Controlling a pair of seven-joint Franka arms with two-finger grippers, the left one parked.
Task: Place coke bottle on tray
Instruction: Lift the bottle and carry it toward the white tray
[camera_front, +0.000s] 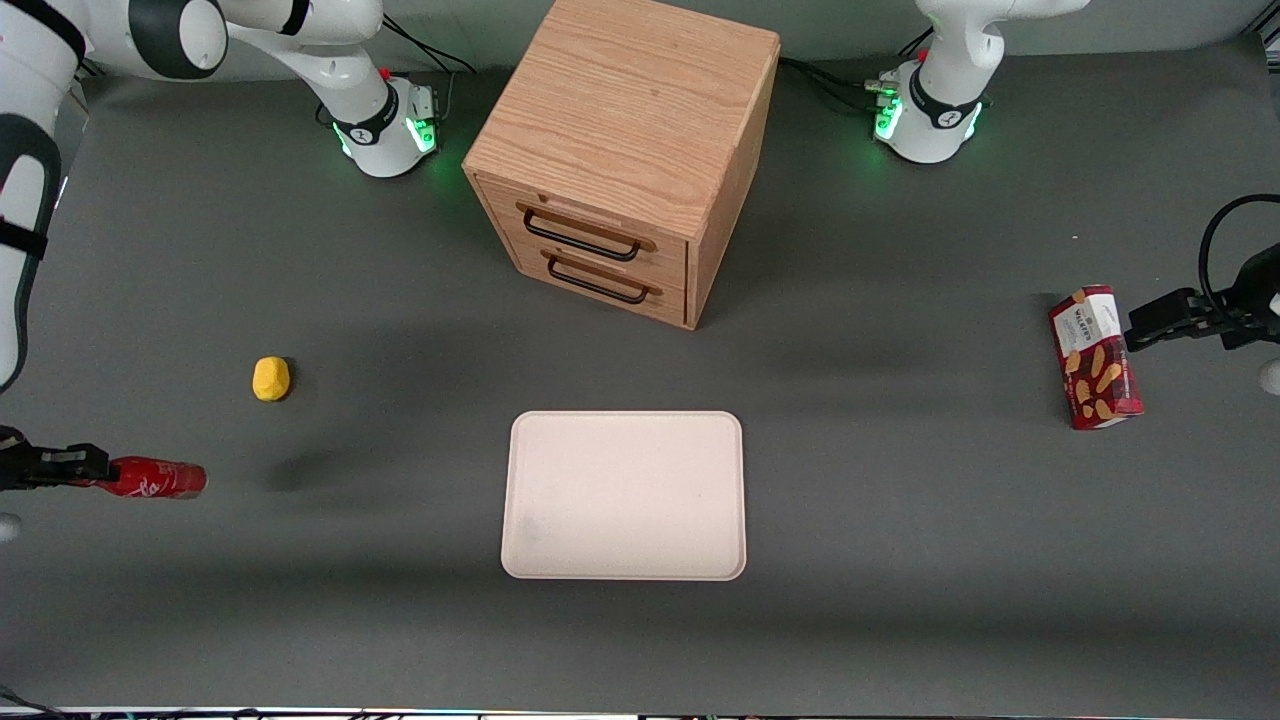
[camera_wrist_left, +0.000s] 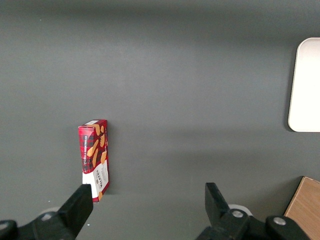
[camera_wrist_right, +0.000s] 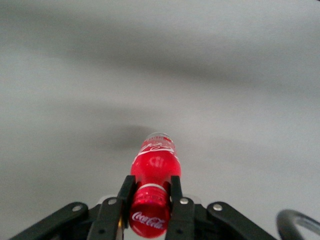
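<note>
The coke bottle (camera_front: 160, 478) is a small glossy red bottle with white script, held upright in the air at the working arm's end of the table. Its shadow falls on the mat beside it, toward the tray. My right gripper (camera_front: 95, 476) is shut on the bottle's capped neck. In the right wrist view the black fingers (camera_wrist_right: 175, 192) press both sides of the neck of the coke bottle (camera_wrist_right: 155, 162), the gripper (camera_wrist_right: 151, 185) closed around it. The tray (camera_front: 625, 500), pale cream-pink with a low rim, lies flat at mid-table with nothing on it, well apart from the bottle.
A wooden two-drawer cabinet (camera_front: 620, 160) stands farther from the front camera than the tray. A small yellow object (camera_front: 271, 379) lies on the mat near the bottle. A red biscuit box (camera_front: 1095, 357) stands toward the parked arm's end of the table.
</note>
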